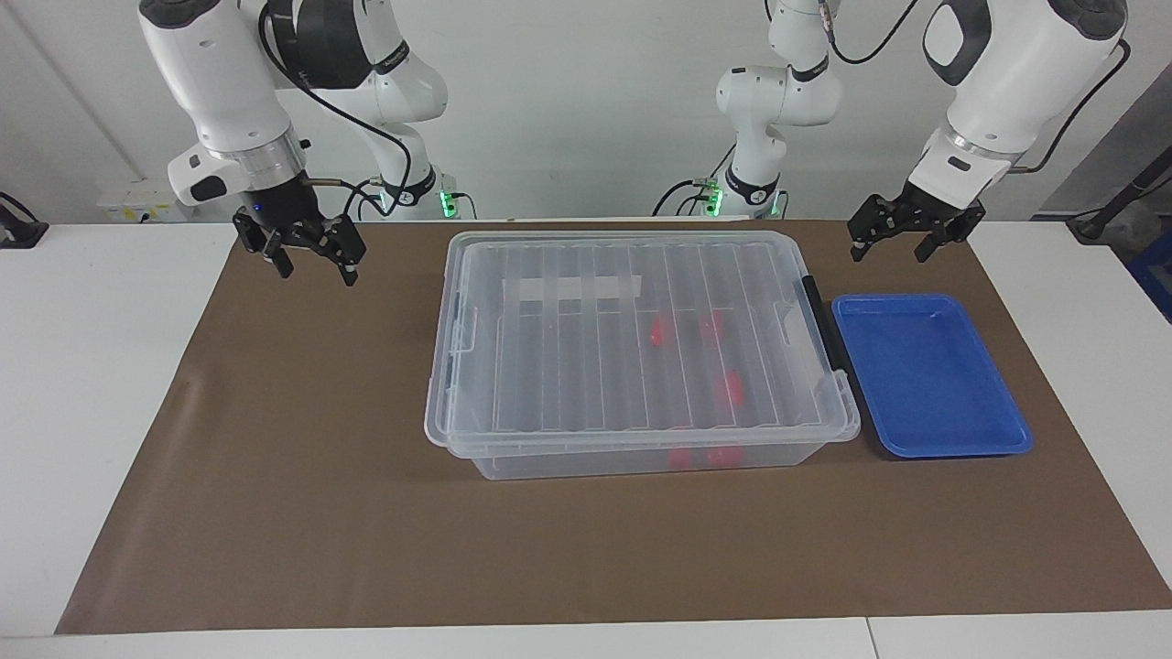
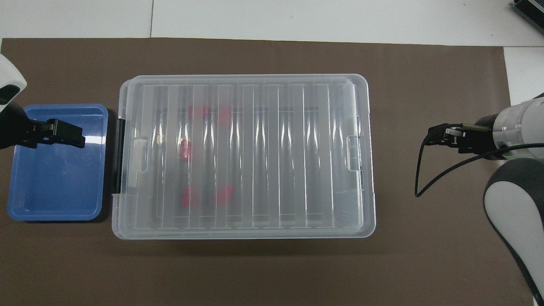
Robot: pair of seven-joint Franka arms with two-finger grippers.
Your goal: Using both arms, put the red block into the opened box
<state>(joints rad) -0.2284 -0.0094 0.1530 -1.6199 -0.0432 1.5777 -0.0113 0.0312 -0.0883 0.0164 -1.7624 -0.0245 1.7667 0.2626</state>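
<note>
The box point(image 1: 549, 357) point(image 2: 297, 161) lies mid-mat with its ribbed clear lid down over it. Several red blocks show blurred through the lid, among them one point(image 1: 659, 332) point(image 2: 223, 194) nearer the robots and one point(image 1: 730, 387) point(image 2: 185, 150) near the box's handle end. My right gripper point(image 1: 315, 272) point(image 2: 433, 138) hangs open and holds nothing, over bare mat off the box's end toward the right arm. Over the blue tray's robot-side edge my left gripper point(image 1: 888, 249) point(image 2: 78, 137) waits, open with nothing in it.
A shallow blue tray point(image 1: 925, 375) point(image 2: 55, 182) with nothing in it lies beside the box's black handle point(image 1: 819, 325), toward the left arm's end. A brown mat point(image 1: 320, 476) covers the table. A black cable point(image 2: 420, 178) dangles from the right wrist.
</note>
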